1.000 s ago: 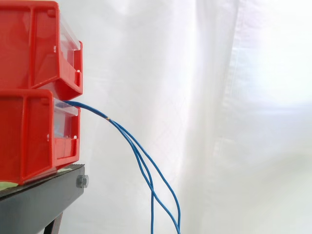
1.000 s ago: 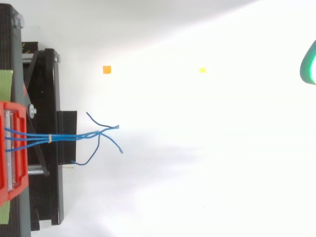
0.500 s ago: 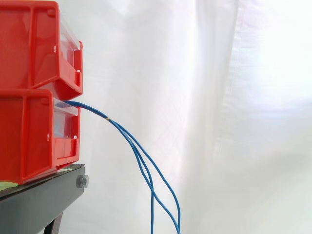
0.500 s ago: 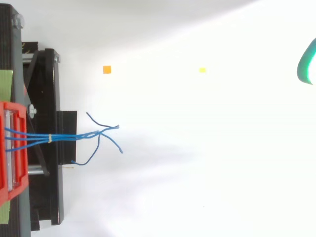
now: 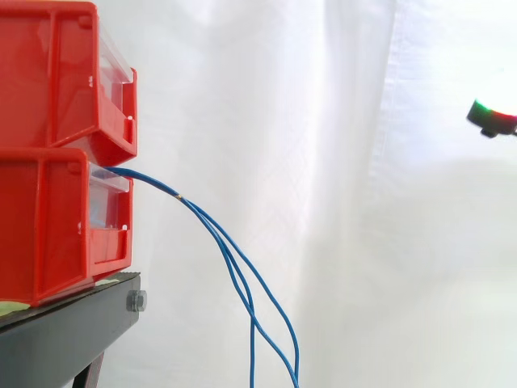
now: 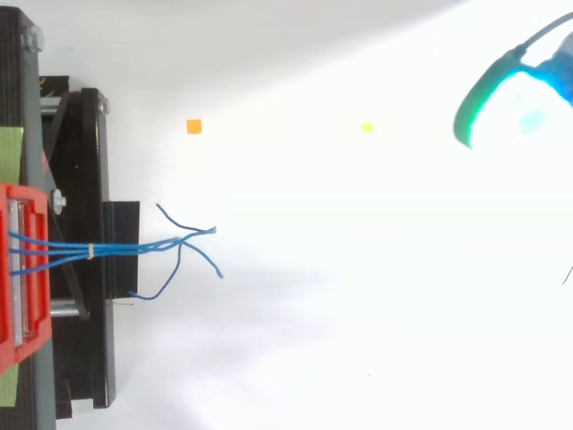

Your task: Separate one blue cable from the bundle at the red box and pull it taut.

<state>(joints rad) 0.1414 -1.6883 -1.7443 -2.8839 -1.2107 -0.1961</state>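
Hovering with the hand (image 6: 508, 100) at 2 o'clock in top view, opening impossible to tell, well apart from blue cables (image 6: 125, 249) at 9 o'clock, hanging from lower red bin (image 5: 48, 226). Better to single one out at the splayed ends.

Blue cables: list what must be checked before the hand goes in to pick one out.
1. Blue cables come out of the lower red bin and hang free: ok.
2. Loose ends fan apart past the tie, so one can be singled out: ok.
3. Nothing stands between the hand and the cables: ok.
4. Hand touching a cable: not ok; it is far off at the right edge.
5. One cable taut: not ok; all sag.
6. Hand level with the loose ends: cannot tell.
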